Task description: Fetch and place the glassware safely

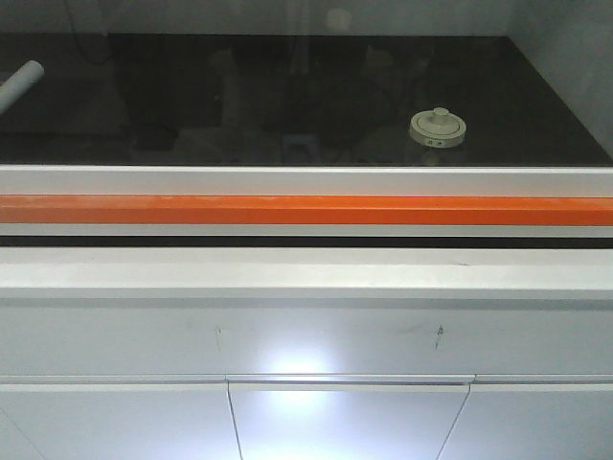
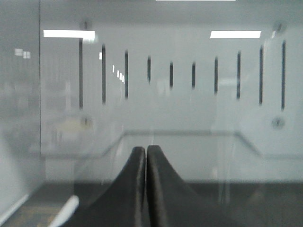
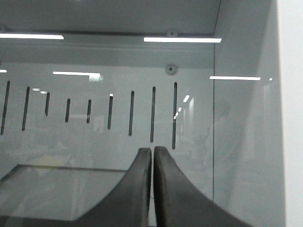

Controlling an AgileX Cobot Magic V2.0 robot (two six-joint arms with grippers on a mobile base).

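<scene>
The round cream-white disc with a knob on top lies flat in the upper right of the front view, on the dark work surface [image 1: 287, 96], well apart from a white tube [image 1: 19, 84] at the upper left edge. A white rail [image 1: 306, 178] and an orange strip [image 1: 306, 209] cross the full frame width directly below the disc. In each wrist view the left gripper [image 2: 146, 149] and right gripper [image 3: 152, 151] show fingers pressed together with nothing between them, facing a pale slotted back panel [image 2: 182, 94].
</scene>
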